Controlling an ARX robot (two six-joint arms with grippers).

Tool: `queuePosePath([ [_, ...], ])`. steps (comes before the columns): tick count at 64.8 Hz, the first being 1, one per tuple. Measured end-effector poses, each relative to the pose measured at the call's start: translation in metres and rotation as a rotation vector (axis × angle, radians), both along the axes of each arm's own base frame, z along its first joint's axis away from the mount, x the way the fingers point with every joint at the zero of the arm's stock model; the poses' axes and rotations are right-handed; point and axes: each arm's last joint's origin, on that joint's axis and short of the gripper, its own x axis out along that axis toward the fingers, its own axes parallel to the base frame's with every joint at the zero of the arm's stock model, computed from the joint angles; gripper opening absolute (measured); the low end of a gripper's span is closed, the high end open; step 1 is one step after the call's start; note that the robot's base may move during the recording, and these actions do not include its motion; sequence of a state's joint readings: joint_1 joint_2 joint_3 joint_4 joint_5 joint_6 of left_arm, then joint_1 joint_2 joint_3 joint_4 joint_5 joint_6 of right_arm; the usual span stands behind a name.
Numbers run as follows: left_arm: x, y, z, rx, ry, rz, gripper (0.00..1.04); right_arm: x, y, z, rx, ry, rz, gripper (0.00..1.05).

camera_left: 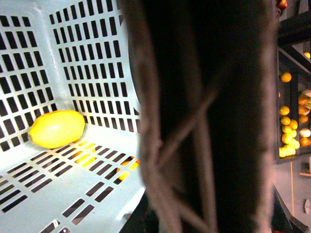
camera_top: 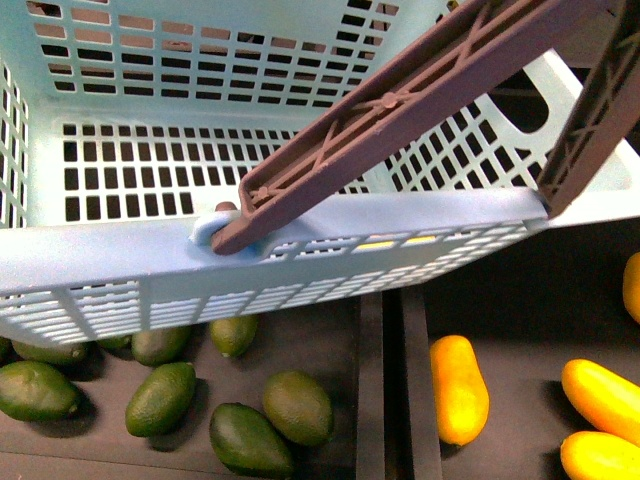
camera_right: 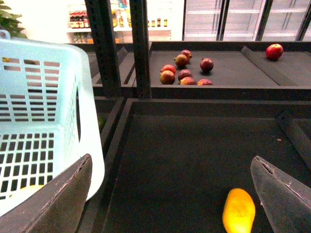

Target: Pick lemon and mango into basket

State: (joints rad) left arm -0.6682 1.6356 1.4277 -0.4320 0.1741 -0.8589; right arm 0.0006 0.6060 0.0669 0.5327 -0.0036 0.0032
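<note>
Lying flat, the mango (camera_top: 459, 388) points toward the basket (camera_top: 120, 265).

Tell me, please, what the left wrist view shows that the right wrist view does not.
Only the left wrist view looks into the basket. There the lemon lies on the slotted floor near a corner, and a handle close up fills much of the picture. Only the right wrist view shows a mango on a dark shelf tray, the open right gripper, and red fruits on a further shelf. Both show the basket, from inside in the first and its outer wall in the second.
</note>
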Motion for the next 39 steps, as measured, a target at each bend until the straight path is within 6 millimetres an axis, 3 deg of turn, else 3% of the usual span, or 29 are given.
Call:
queuePosePath([
  [6, -0.002, -0.002, 0.000, -0.008, 0.007, -0.011, 0.05, 0.001, 0.000, -0.001, 0.014, 0.019, -0.019, 0.96],
  [11, -0.002, -0.003, 0.000, -0.009, 0.008, -0.020, 0.05, 0.009, -0.001, 0.004, 0.103, 0.269, -0.208, 0.96],
  [16, -0.004, -0.005, 0.000, -0.016, 0.012, -0.036, 0.05, 0.013, -0.006, 0.005, 0.146, 0.435, -0.284, 0.96],
  [27, -0.005, -0.005, 0.000, -0.018, 0.015, -0.032, 0.05, 0.031, -0.029, 0.004, 0.141, 0.465, -0.260, 0.96],
  [39, -0.002, -0.003, 0.000, -0.005, 0.004, -0.010, 0.05, 0.051, -0.061, -0.007, -0.004, 0.503, -0.135, 0.96],
])
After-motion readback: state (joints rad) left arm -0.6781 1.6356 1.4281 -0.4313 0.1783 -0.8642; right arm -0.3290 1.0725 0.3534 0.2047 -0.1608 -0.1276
